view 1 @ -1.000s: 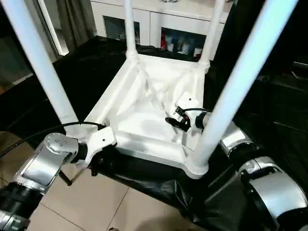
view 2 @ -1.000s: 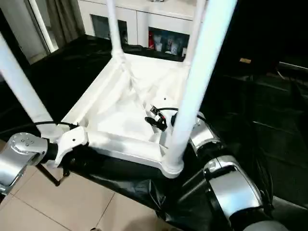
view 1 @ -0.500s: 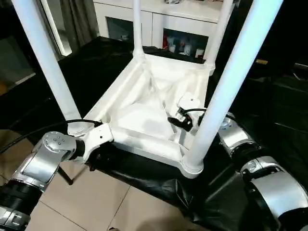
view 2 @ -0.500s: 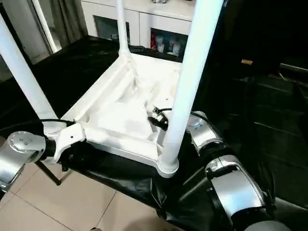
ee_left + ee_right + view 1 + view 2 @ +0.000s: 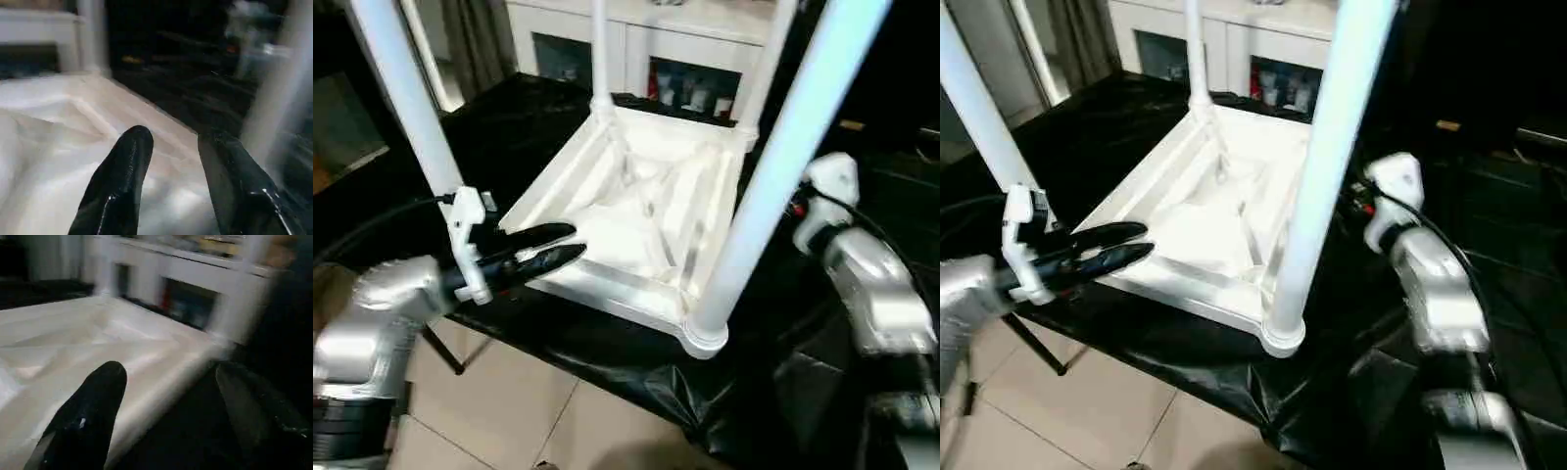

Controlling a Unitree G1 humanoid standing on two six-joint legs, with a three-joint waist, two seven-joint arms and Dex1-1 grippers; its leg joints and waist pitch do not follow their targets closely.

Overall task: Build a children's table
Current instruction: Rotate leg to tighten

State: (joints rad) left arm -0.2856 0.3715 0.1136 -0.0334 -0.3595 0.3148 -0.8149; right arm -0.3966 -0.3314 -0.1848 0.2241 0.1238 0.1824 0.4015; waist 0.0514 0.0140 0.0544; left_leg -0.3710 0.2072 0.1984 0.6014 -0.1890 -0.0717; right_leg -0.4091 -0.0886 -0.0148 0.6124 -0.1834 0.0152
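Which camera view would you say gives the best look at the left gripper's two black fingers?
The left eye view: the left gripper appears whole from the side, jaws apart, over the table top's near edge. The right eye view shows much the same. The left wrist view shows just the fingers, blurred.

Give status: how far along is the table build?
Done: table lies upside down on the black cloth with all four legs standing in the corner sockets. In hand: nothing; left tool and right tool open, empty. Left: flip it upright.

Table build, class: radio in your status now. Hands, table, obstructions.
Left hand open, empty, over the near rim. Right hand open, empty, beside the right side. Table upside down on black sheet, four legs standing. Nothing in the way.
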